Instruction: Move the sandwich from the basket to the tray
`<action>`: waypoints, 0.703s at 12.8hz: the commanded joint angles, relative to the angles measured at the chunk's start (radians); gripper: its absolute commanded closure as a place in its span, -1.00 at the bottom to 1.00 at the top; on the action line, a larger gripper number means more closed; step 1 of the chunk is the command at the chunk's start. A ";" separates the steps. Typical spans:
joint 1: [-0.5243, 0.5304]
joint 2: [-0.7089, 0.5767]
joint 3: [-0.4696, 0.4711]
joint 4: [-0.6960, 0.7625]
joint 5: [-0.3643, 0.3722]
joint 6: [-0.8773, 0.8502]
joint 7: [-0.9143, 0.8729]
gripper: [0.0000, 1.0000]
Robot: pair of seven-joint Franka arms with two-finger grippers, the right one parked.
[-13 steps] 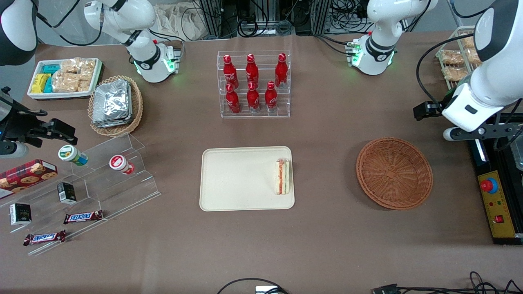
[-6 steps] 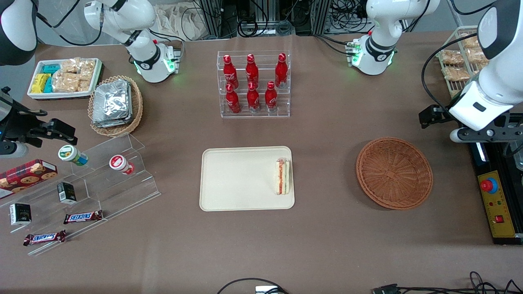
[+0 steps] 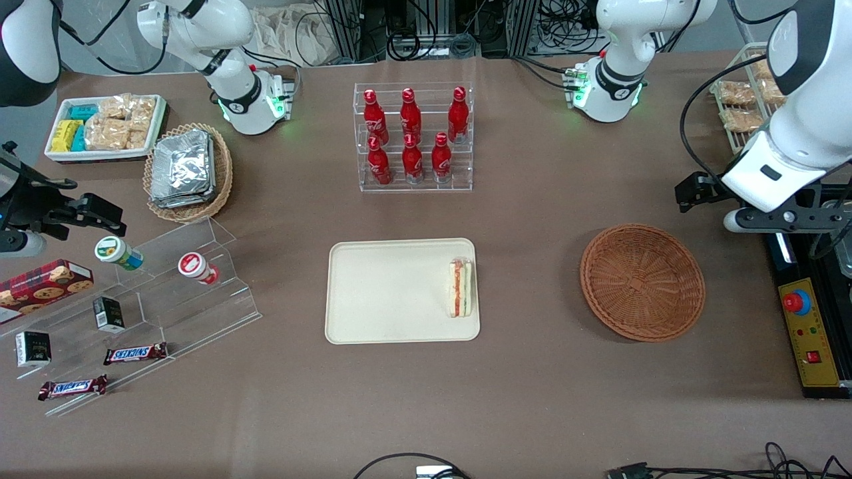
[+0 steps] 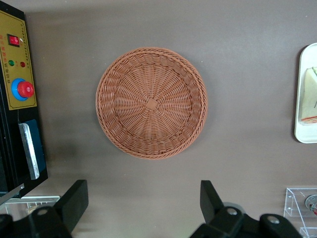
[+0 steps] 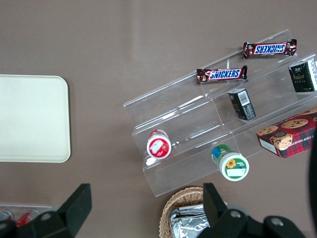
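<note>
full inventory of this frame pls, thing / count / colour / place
sandwich: 1, white with red and green layers, on the tray at its edge nearest the basket
tray: 1, cream, table centre
basket: 1, reddish-brown wicker, nothing in it, toward the working arm's end
cola bottles: 6, red, in a clear rack farther from the front camera than the tray
foil packs: stack, silver, in a tan wicker basket toward the parked arm's end
Snickers bars: 2, brown, on the clear stepped stand
control box: 1, yellow with red button, beside the basket
claw: left arm's, black fingers spread open, raised above the table near the basket, holding nothing
</note>
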 commanded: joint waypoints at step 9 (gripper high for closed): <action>-0.022 -0.035 0.050 -0.062 -0.071 0.101 0.000 -1.00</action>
